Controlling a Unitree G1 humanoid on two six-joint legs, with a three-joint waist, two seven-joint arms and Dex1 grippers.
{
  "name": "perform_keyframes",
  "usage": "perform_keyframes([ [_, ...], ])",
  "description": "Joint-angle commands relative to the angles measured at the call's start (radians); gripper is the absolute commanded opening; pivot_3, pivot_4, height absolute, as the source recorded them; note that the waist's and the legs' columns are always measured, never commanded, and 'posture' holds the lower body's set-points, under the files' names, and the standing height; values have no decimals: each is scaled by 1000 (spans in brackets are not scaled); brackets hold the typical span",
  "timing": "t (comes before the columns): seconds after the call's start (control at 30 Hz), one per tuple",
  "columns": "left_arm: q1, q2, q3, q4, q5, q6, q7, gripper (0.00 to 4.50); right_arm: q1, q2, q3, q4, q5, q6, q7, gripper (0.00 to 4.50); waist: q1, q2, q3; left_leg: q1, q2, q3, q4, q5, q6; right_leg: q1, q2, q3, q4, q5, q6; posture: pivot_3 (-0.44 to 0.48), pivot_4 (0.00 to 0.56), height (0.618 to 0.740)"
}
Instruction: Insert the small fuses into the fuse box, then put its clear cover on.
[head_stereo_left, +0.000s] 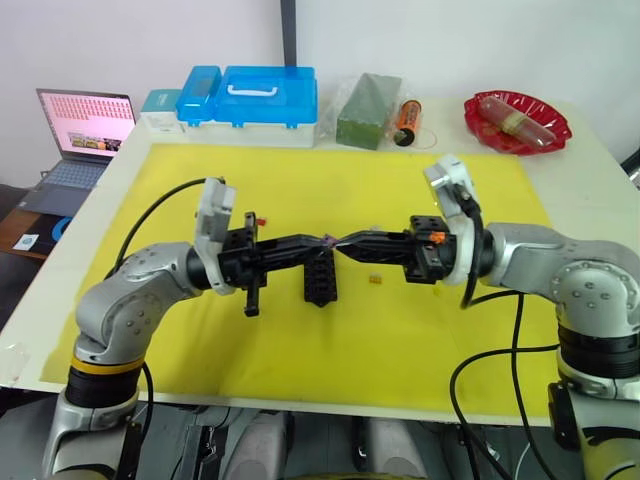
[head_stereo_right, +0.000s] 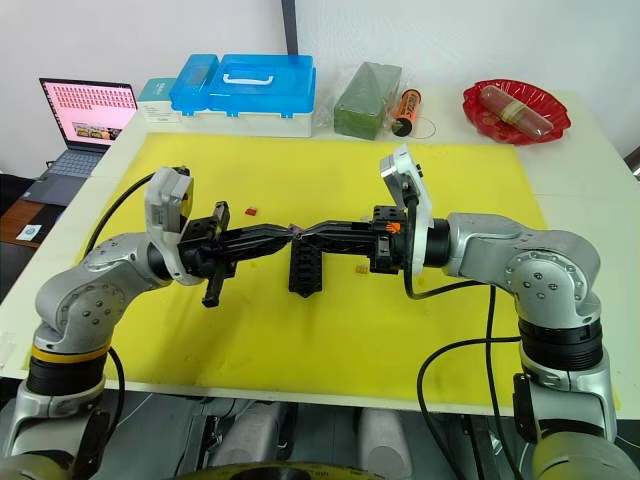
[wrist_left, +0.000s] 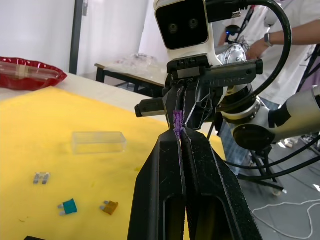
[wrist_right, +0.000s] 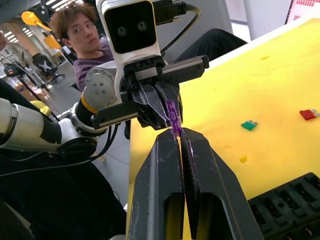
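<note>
A purple fuse (wrist_left: 177, 120) is pinched between both grippers, which meet tip to tip above the yellow mat. My left gripper (head_stereo_left: 326, 243) is shut on one end and my right gripper (head_stereo_left: 348, 246) is shut on the other end. The black fuse box (head_stereo_left: 320, 280) lies on the mat just below and in front of the joined tips. A red fuse (head_stereo_left: 259, 219) lies behind the left gripper, and a tan fuse (head_stereo_left: 375, 280) lies right of the box. The clear cover (wrist_left: 98, 142) rests on the mat, with grey (wrist_left: 41, 177), teal (wrist_left: 68, 206) and tan (wrist_left: 109, 205) fuses nearby.
The yellow mat (head_stereo_left: 350, 350) covers the table. Along the back edge stand a blue-lidded storage case (head_stereo_left: 265, 100), a green block (head_stereo_left: 368, 110), an orange cylinder (head_stereo_left: 406, 118) and a red dish (head_stereo_left: 515, 120). A laptop (head_stereo_left: 85, 125) sits at far left. A person (wrist_right: 85, 30) sits off to the left.
</note>
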Motion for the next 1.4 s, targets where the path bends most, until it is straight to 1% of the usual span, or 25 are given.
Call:
perform_keyframes([
  [0.03, 3, 7, 5, -41, -17, -8, -1, 0, -16, -9, -29, -13, 33, -8, 0, 27, 1, 0, 0, 0, 0, 0, 0, 0, 0, 0, 0, 0, 0, 0, 0, 0, 150, 740],
  [0.2, 4, 15, 3, -43, -5, -13, 2, 0, -20, -10, -23, -14, 26, -9, 3, 27, 1, 0, 0, 0, 0, 0, 0, 0, 0, 1, 0, 0, -2, 0, 0, 0, 150, 740],
  [0.27, 12, 22, 2, -52, -10, -4, 2, 461, -22, -11, -18, -18, 20, -11, 6, 0, 0, 0, 0, 0, 0, 0, 0, 0, 1, 1, 0, 0, -3, 1, 1, 0, 150, 740],
  [0.3, 17, 26, 4, -56, -12, -3, 3, 588, -24, -10, -16, -18, 18, -12, 7, 0, 0, 0, 0, 0, 0, 0, 0, 0, 1, 1, 0, 0, -4, 1, 1, 0, 150, 740],
  [0.37, 36, 42, 17, -62, -12, -4, -1, 1246, -26, -14, -10, -20, 3, -18, 13, 0, 0, 0, 0, -1, 0, 0, 0, -1, 2, 1, 0, 0, -5, 1, 1, 0, 150, 740],
  [0.4, 44, 50, 23, -65, -13, -5, -3, 1655, -26, -15, -8, -22, -2, -21, 15, 0, -1, 0, 0, -1, 0, 0, -1, -1, 2, 1, 0, 0, -5, 1, 1, 0, 150, 740],
  [0.47, 81, 83, 48, -67, -11, -11, -17, 2356, -29, -23, 2, -27, -27, -31, 29, 0, -1, 0, 0, -1, 0, 0, -1, -1, 2, 1, 0, 0, -5, 1, 1, 0, 150, 740],
  [0.57, 163, 151, 52, -66, 96, -134, -109, 3408, -43, -54, 50, -41, -118, -70, 72, 0, -2, 1, 1, -1, 0, 0, -1, -1, 2, 1, 0, 0, -6, 1, 1, 0, 150, 740],
  [0.6, 189, 162, 56, -64, 121, -170, -126, 3839, -46, -75, 81, -50, -170, -102, 101, 0, -1, 1, 1, -1, 0, 1, -2, -1, 2, 1, 0, 0, -6, 1, 1, 0, 150, 740],
  [0.67, 258, 180, 60, -64, 158, -230, -160, 4474, -60, -110, 155, -58, -278, -160, 143, 0, 0, 2, 1, -1, 0, 1, -2, -1, 2, 1, 0, 0, -7, 1, 0, 0, 150, 740],
  [0.7, 298, 178, 56, -58, 196, -285, -172, 4474, -65, -128, 208, -65, -355, -210, 169, 0, -1, 3, 1, -1, 0, 1, -2, -2, 2, 1, 0, 0, -7, 0, 0, 0, 150, 740],
  [0.77, 364, 176, 30, -47, 261, -374, -204, 4474, -73, -123, 255, -62, -413, -238, 177, 0, 0, 2, 1, -1, 0, 2, -3, -2, 2, 1, -1, 1, -9, 0, 0, 0, 150, 740],
  [0.83, 386, 134, 18, -36, 286, -416, -167, 4474, -76, -127, 304, -68, -487, -278, 190, 0, 2, 3, 2, -2, 2, 2, -4, -2, 2, 0, -1, 1, -9, 0, 0, 0, 150, 740],
  [0.93, 389, 67, -3, -5, 336, -473, -113, 4474, -67, -130, 357, -66, -574, -322, 206, 0, 20, 3, 2, -3, 2, 1, -4, -2, 2, 0, -1, 0, -10, 1, 0, 0, 150, 740],
  [1.1, 386, 12, -59, 58, 416, -557, -92, 4474, -45, -125, 418, -46, -689, -389, 229, 0, 23, 3, 2, -3, 2, 1, -3, -2, 2, 0, -1, 0, -9, 1, 1, 0, 150, 740],
  [1.4, 316, -21, -98, 134, 450, -589, -74, 4474, -18, -123, 432, -35, -763, -425, 287, 0, 21, 3, 2, -3, 0, 1, -2, -2, 2, 0, 0, 0, -8, 2, 2, 0, 150, 740],
])
